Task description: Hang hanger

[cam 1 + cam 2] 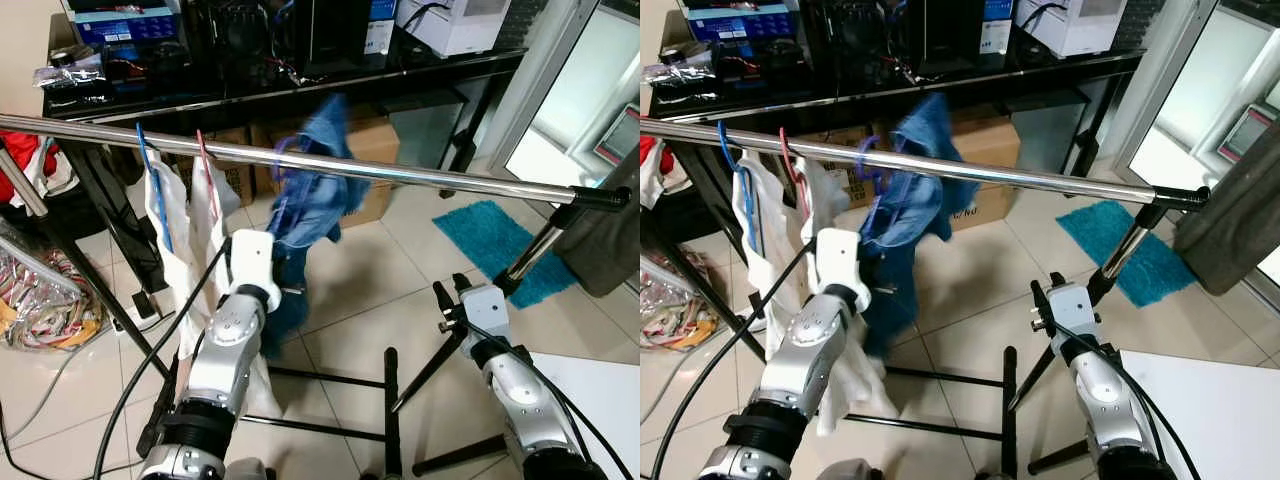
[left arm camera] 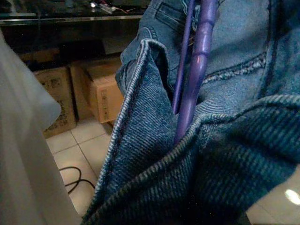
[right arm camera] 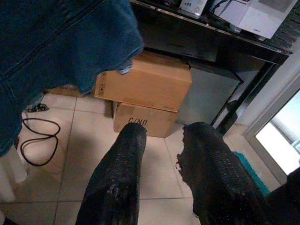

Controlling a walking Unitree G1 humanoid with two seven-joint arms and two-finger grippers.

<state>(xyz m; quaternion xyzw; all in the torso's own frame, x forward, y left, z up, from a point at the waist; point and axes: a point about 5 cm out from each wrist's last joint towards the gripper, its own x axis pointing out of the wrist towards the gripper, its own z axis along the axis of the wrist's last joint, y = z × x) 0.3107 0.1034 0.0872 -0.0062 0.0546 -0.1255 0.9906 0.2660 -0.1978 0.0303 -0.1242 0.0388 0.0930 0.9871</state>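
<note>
Across the scene runs a chrome rail (image 1: pixel 330 163), slanting down toward the robot's right on a black stand (image 1: pixel 392 395); on the rail's left part hang a blue hanger (image 1: pixel 152 180) and a red hanger (image 1: pixel 208 170), each with a white garment (image 1: pixel 178 225) under it; next along, jeans (image 1: pixel 305 190) on a purple hanger (image 2: pixel 196 70) sit at the rail, the denim bunched over and below it; hook blurred, so whether it is fully seated on the rail cannot be told.

Left arm raised, wrist just below the jeans; left pincer (image 1: pixel 283 262) buried in the denim; left wrist view has the purple hanger rod running down into folds of denim close to the lens; fingers hidden, so their state cannot be told.

Right pincer (image 3: pixel 161 154) held low, to the right of the stand, well apart from the jeans; its two black fingers (image 3: pixel 119 168) spread with a gap between, nothing in them.

Behind the rail: black desk (image 1: pixel 300 80) loaded with electronics; cardboard boxes (image 3: pixel 150 86) stacked under it; teal mat (image 1: pixel 500 240) on the tiled floor (image 1: pixel 400 270) at right; cable (image 3: pixel 37 140) looped on the floor by the boxes.
</note>
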